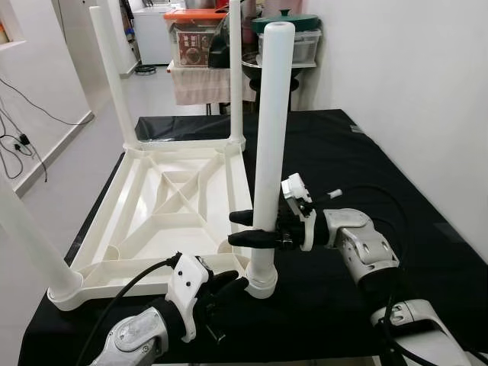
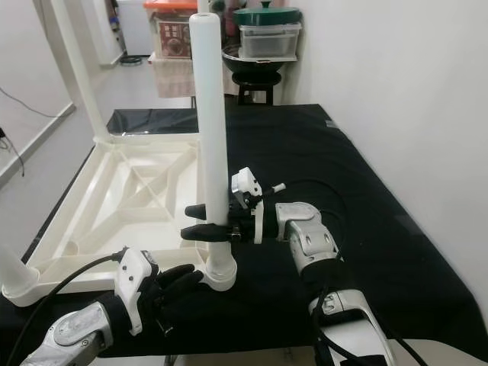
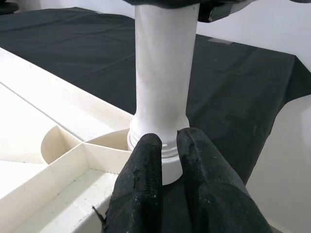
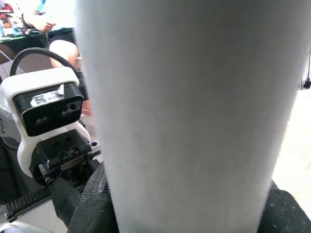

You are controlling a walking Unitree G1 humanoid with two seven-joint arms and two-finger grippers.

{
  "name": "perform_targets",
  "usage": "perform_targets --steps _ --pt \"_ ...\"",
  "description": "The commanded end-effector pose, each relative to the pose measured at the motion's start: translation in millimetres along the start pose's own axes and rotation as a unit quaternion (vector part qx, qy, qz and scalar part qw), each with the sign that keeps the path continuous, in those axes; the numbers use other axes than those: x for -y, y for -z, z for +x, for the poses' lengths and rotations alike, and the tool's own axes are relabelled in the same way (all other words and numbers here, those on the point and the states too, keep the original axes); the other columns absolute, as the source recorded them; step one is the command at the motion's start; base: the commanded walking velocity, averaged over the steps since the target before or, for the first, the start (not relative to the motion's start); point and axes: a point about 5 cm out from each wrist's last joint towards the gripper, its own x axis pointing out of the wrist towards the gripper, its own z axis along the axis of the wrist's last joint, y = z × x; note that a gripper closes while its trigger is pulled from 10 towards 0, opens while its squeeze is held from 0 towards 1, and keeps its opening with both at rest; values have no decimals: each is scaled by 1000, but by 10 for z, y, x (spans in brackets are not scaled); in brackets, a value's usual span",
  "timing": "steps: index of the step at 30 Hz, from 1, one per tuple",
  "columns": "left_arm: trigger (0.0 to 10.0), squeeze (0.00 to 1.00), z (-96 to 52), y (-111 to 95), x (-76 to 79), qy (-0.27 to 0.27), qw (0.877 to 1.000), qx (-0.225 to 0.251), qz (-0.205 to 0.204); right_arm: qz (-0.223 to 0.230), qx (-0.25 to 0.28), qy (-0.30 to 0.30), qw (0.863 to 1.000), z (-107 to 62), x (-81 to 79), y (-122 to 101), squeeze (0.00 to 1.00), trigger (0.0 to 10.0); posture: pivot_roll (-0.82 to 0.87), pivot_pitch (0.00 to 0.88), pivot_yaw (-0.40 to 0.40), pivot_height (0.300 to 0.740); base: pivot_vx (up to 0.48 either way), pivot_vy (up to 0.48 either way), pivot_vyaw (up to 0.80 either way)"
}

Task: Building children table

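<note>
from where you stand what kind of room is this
Probably a home utility or storage area. A black-covered work table holds an upturned white children's table. Behind it stand stacked plastic storage boxes and a lidded pot, with white walls and a pale tiled floor.

Even, bright indoor light is falling from overhead, head views staying sharp, soft shadows pooling on the black tablecloth [image 1: 343, 152], the white leg [image 4: 189, 116] blurring out of focus at close range.
</note>
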Motion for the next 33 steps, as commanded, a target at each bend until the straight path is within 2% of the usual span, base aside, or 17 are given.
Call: perform_targets --steps 1,8,9,10,11,12,13,14,21,22,23,24,27,28,30,32,33 --pt "10000 0 -1 11 19 2 1000 -4 4 6 15 -7 1000 9 -50 39 0 0 84 0 -29 740 0 0 0" --pt "10000 0 -11 26 31 6 1000 -7 0 1 21 84 996 -8 -324 225 0 0 54 0 -18 740 0 0 0" --pt "10000 0 -23 27 27 6 1000 -8 0 13 20 216 976 124 -320 317 0 0 50 0 -26 740 0 0 0" --pt "10000 0 -36 31 11 4 1000 -9 -2 82 2 385 919 221 -407 548 0 0 35 0 -13 740 0 0 0" --pt "10000 0 -36 31 11 4 1000 -9 -2 82 2 385 919 221 -407 548 0 0 35 0 -13 740 0 0 0" --pt "10000 0 -45 34 0 2 1000 -10 -3 130 -23 496 858 234 -497 710 0 0 35 0 -13 740 0 0 0" --pt "10000 0 -45 34 0 2 1000 -10 -3 130 -23 496 858 234 -497 710 0 0 35 0 -13 740 0 0 0" --pt "10000 0 -45 42 -13 1 1000 -11 -4 76 -42 474 876 348 -551 637 0 0 31 0 -7 740 0 0 0" --pt "10000 0 -40 53 -11 -3 1000 -14 1 88 -60 431 896 343 -483 670 0 0 44 0 -19 740 0 0 0" --pt "10000 0 -46 54 -15 -4 1000 -14 1 100 -49 426 898 343 -486 674 0 1569 48 0 -18 740 0 0 0" --pt "10000 0 -46 54 -15 -4 1000 -14 1 100 -49 426 898 343 -486 674 0 1569 48 0 -18 740 0 0 0" --pt "10000 0 -48 55 -17 -5 1000 -15 2 108 -38 424 899 326 -469 660 0 10000 47 0 -17 740 0 0 0" --pt "10000 0 -48 55 -17 -5 1000 -15 2 108 -38 424 899 326 -469 660 0 10000 47 0 -17 740 0 0 0" --pt "10000 0 -42 55 -17 -4 1000 -15 3 105 -33 423 899 306 -461 639 1000 10000 45 0 -14 740 0 0 0" --pt "10000 0 -20 51 -13 -1 1000 -14 4 85 -8 379 922 295 -426 538 1000 10000 43 0 -11 740 0 0 0" --pt "10000 0 11 41 -18 -1 1000 -12 7 64 34 265 962 210 -343 332 1000 10000 57 0 -19 740 0 0 0" --pt "10000 0 11 41 -18 -1 1000 -12 7 64 34 265 962 210 -343 332 1000 10000 57 0 -19 740 0 0 0"
